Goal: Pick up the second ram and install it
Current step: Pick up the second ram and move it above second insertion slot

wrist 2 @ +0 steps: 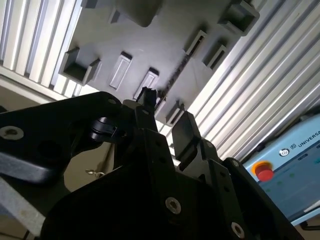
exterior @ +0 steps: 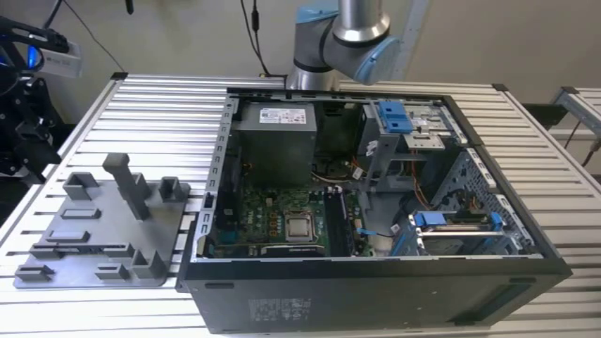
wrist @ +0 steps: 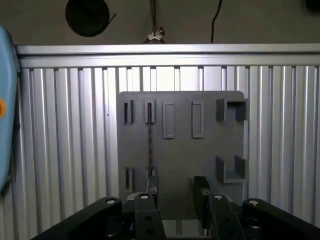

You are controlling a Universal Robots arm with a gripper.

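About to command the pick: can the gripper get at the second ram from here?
Probably yes: the second ram stands on edge in the grey tray with nothing over it, and the open gripper hangs above, though one finger, not the gap, lines up with it.

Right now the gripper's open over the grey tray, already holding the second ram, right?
No. The gripper is open over the grey tray but holds nothing: the first wrist view shows the second ram standing on edge in a tray slot.

Silver arm [exterior: 357,21], pale-blue joint caps [exterior: 378,60]; black pincer [wrist: 176,186], silver screws [wrist: 144,198].
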